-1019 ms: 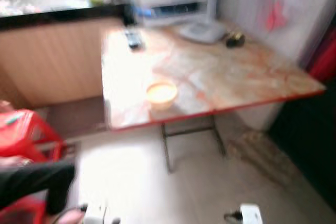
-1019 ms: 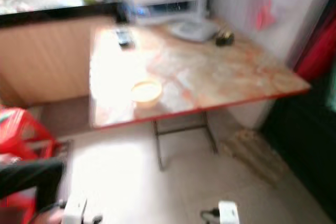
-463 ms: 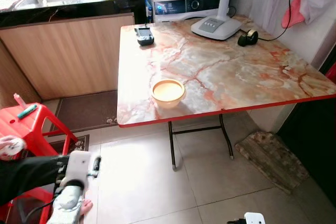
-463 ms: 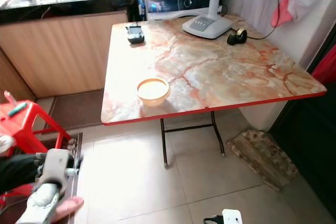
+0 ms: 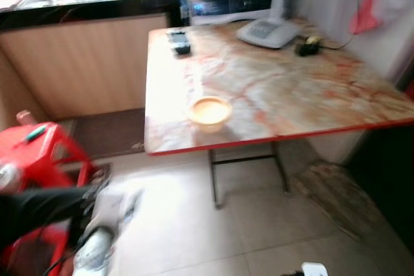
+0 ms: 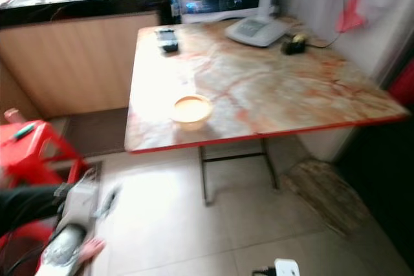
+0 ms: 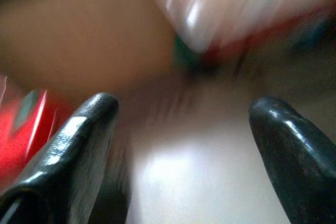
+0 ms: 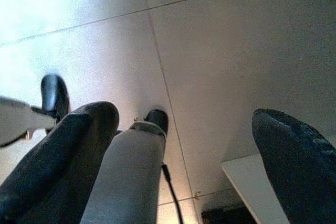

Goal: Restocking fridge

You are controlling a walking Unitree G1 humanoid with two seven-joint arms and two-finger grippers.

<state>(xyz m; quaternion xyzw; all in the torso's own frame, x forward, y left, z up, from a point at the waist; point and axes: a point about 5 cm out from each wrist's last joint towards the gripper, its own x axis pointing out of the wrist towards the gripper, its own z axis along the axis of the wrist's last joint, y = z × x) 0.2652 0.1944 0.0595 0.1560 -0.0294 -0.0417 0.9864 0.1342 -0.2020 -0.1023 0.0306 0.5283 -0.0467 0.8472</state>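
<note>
We log a kitchen corner seen from our head camera, the picture now smeared where half a second ago it was sharp, so we judge that we are turning or stepping again and the shift of the whole scene is ours, not the furniture's. Marble-patterned table with red edge: stands as before, carrying a small yellow bowl near its front edge, a dark remote at the far corner, a fan base and a roll of tape toward the wall. Red stool: at our left, a green pen on its seat. Left arm: low at our left side, blurred, higher than before. Left gripper: fingers set wide apart, nothing between them; beyond them streaks of red and brown and the pale floor. Right gripper: fingers likewise spread and empty, pointing at the tiled floor. Fridge: we cannot make one out for certain; the dark mass at our right edge may be it. Items to stock: none in either gripper. Task status, in our judgement: barely begun; we are on the move, with goods yet to be picked up.
</note>
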